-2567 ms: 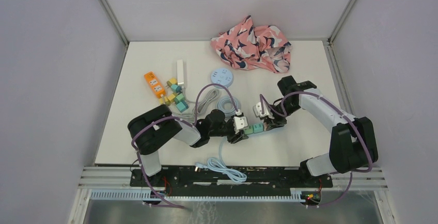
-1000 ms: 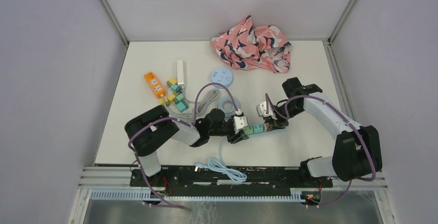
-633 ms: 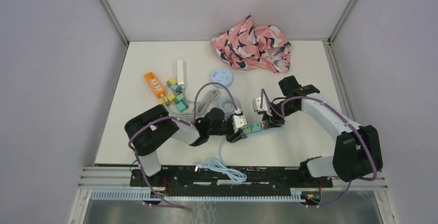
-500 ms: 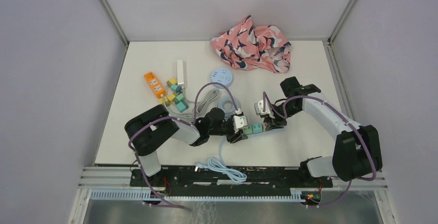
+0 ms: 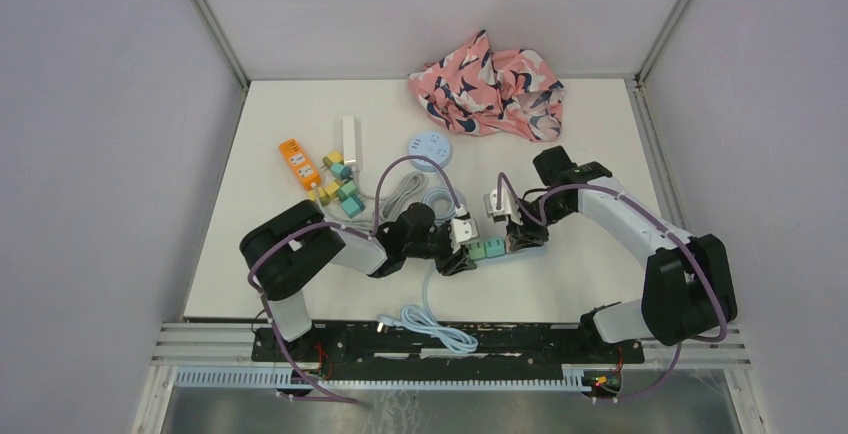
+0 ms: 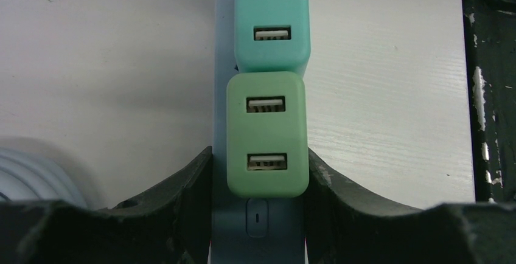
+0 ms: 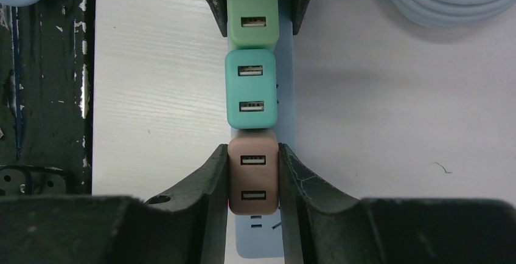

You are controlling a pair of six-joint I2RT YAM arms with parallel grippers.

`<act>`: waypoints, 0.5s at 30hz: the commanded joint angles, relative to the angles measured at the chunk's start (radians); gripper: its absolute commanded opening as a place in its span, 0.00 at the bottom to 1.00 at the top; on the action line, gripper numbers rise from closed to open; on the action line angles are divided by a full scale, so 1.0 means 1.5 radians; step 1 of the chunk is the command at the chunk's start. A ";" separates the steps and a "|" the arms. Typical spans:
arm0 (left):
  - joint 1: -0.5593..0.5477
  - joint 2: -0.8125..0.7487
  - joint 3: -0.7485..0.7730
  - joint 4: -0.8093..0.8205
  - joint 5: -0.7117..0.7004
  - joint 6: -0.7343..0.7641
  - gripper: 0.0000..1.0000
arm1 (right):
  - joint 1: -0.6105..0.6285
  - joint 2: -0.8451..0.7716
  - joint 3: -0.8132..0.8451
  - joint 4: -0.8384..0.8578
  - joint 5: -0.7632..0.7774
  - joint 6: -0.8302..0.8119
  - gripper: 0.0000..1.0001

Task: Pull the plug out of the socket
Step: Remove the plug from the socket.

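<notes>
Shows the pulling step: right gripper clamped on brown USB charger, left gripper clamped across power strip. Calls next for straight upward withdrawal.

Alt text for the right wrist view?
The right claw is shut on a brown USB charger plugged into a pale blue power strip. Beyond it sit a teal charger and a green charger, the left claw clamping the strip there.

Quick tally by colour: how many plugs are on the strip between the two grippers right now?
Green plug: 1
Teal plug: 1
Brown plug: 1
Total: 3, all in a row on the blue power strip.
</notes>
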 commanded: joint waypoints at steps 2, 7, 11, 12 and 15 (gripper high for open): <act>0.007 0.014 0.010 -0.060 -0.019 -0.018 0.03 | -0.053 -0.039 0.009 -0.008 0.031 -0.033 0.00; 0.019 0.013 0.020 -0.076 -0.011 -0.022 0.03 | -0.016 -0.016 0.011 -0.190 -0.099 -0.249 0.00; 0.019 0.020 0.033 -0.083 -0.007 -0.028 0.03 | 0.068 0.001 0.017 -0.110 -0.103 -0.134 0.00; 0.019 0.022 0.035 -0.084 -0.006 -0.031 0.03 | 0.071 0.005 0.025 -0.082 -0.113 -0.087 0.00; 0.019 0.021 0.036 -0.086 -0.009 -0.034 0.03 | 0.055 0.012 0.062 -0.003 -0.093 0.081 0.00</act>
